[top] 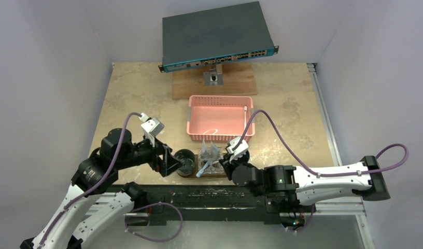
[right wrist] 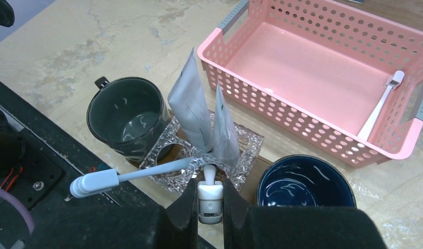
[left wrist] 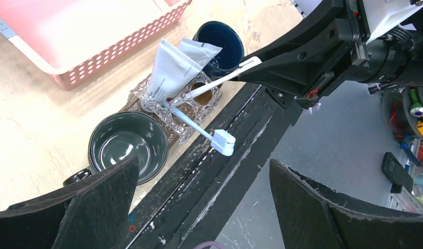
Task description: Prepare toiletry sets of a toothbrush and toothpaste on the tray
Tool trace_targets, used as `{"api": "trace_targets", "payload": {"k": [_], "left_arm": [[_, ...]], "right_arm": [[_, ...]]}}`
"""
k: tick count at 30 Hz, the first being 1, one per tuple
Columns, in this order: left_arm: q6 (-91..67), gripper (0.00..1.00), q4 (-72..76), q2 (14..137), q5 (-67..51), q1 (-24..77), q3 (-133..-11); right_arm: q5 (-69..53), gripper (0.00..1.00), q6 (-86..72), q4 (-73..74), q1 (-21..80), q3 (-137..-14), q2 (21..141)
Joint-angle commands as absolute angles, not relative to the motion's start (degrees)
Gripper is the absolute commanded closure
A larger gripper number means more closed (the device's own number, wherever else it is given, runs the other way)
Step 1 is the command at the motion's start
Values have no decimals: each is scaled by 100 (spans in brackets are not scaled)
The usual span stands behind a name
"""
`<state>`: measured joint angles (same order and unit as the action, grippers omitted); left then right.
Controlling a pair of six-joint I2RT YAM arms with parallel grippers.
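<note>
The right gripper [right wrist: 210, 187] is clamped on the near end of a white toothbrush [right wrist: 210, 205]. The brush's long axis runs straight ahead from the jaws, and its far end reaches the clear crinkled holder [right wrist: 245, 142] on the tray [right wrist: 251, 174], beside two upright toothpaste tubes [right wrist: 191, 111]. The right arm lies low along the table's near edge. The left gripper [left wrist: 203, 163], fingers wide apart and empty, hovers by the grey mug [left wrist: 127, 142].

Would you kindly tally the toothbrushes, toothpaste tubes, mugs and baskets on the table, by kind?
Toothbrushes: 3
Toothpaste tubes: 2
Mugs: 2
Basket: 1
Total: 8
</note>
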<state>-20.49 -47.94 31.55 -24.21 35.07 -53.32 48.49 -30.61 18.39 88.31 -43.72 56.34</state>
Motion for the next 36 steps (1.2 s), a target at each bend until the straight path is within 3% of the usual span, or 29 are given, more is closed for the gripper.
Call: {"api": "trace_targets", "payload": {"k": [1,18,26,36], "left_arm": [[-2145,5,-4552,3199,-2452,3512,-5284],[-2180,5,-4513,3208,-2477,3516,-5258],[-2223,5,-4478,3181,-2495,3515,-5212],[-2233,5,-4487,3180,-2500,3514,-5204]], "right_arm": [[4888,94,-3120,1760,8894,-4307,5487],[4922,85,-3220,1959,9034,-4298,5389],[4978,75,-3321,2012,9128,-4246,5367],[5772,80,-3652,2248,9586,-4386,5774]]}}
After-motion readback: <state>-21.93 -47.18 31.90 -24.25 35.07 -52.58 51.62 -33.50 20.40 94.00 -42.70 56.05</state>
